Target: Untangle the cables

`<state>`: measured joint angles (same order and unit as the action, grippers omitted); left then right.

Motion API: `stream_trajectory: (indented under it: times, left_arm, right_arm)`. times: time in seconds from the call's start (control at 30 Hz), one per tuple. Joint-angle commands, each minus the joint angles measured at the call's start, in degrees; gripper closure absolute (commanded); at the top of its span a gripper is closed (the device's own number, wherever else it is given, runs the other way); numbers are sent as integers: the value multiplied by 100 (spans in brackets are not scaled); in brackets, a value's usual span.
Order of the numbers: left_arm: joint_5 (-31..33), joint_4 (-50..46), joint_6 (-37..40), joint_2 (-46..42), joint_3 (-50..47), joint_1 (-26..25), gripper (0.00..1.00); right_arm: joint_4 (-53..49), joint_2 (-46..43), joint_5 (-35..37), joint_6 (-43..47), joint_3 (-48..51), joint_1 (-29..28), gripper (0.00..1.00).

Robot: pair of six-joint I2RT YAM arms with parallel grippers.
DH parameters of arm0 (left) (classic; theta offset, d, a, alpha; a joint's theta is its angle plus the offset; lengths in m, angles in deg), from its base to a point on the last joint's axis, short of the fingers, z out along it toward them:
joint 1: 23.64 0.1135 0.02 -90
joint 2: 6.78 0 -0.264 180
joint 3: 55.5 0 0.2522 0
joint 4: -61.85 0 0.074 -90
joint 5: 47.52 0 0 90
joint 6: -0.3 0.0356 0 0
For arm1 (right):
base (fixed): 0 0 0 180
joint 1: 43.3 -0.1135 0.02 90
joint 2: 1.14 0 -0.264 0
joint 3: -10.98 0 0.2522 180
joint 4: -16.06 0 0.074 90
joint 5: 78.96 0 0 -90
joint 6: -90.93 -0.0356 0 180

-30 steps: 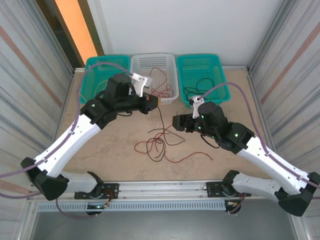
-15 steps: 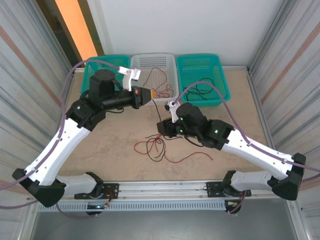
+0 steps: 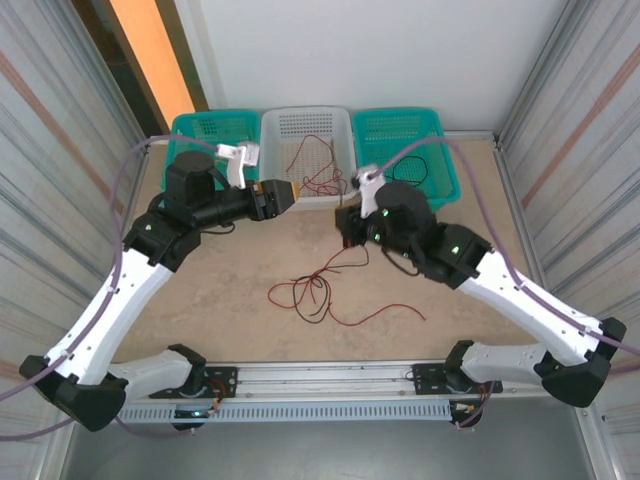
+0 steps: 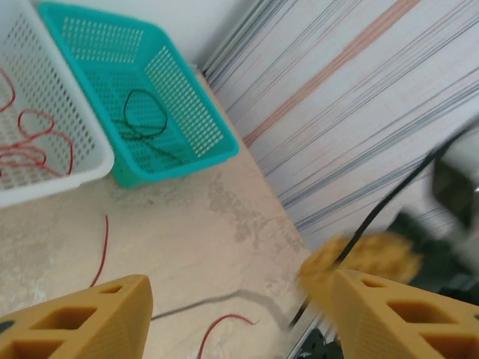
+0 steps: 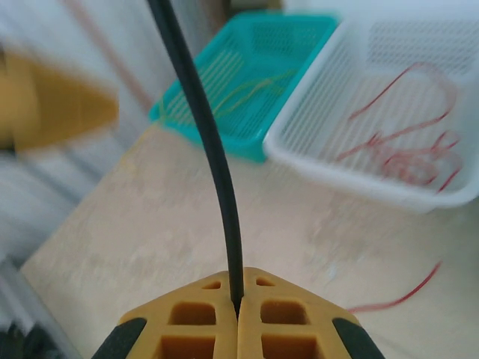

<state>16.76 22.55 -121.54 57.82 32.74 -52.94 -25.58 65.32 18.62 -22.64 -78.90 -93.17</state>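
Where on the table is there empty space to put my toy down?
Bare table lies between the left arm and the red cables, and behind the right arm beside the right teal basket. The middle is crowded with cables.

We are looking at a pale, stone-patterned desk [image 3: 215, 290] — three baskets are sitting in a row along its far edge: left teal basket [image 3: 215, 114], white basket [image 3: 306, 110], right teal basket [image 3: 400, 111]. Near the middle, thin cables [image 3: 312, 290] — mostly red — are lying loosely tangled.
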Motion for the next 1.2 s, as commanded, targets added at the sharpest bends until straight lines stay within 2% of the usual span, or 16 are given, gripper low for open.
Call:
stream_trajectory:
  times: [0.0,0.23,0.37,0.47,0.63,0.7,0.73,0.83,0.93,1.17]
  left_arm:
    - [109,58,-82,-19,-416,12,34]
    - [456,-105,-174,117,-1486,12,39]
    - [329,16,-315,301,-1944,-3,43]
    - [338,58,-293,490,-2042,-101,45]
    - [700,-52,-86,863,-1955,-473,45]
    - [739,-56,-25,1081,-1905,-619,45]
    - [794,-111,12,1179,-1865,-711,45]
    - [1061,-315,212,1465,-1742,-918,45]
    - [1262,-587,490,1741,-1574,-1072,44]
    - [1128,-926,825,2575,-1175,-1105,49]
  right_arm:
    - [-77,154,-5,321,-703,645,100]
    - [-13,1053,-507,375,-1953,2247,100]
    - [29,1807,-799,289,-2672,3007,100]
    - [37,2379,-875,248,-3069,3400,100]
    - [-221,3552,-1276,-31,-3816,4020,100]
    - [-528,4035,-1565,-219,-4074,4203,85]
    - [-635,4203,-1650,-312,-4085,4270,72]
    - [-615,4299,-1658,-370,-3620,4293,42]
    - [-311,3986,-1687,-427,-2759,4284,38]
    - [318,2393,-1669,-526,-730,3962,37]
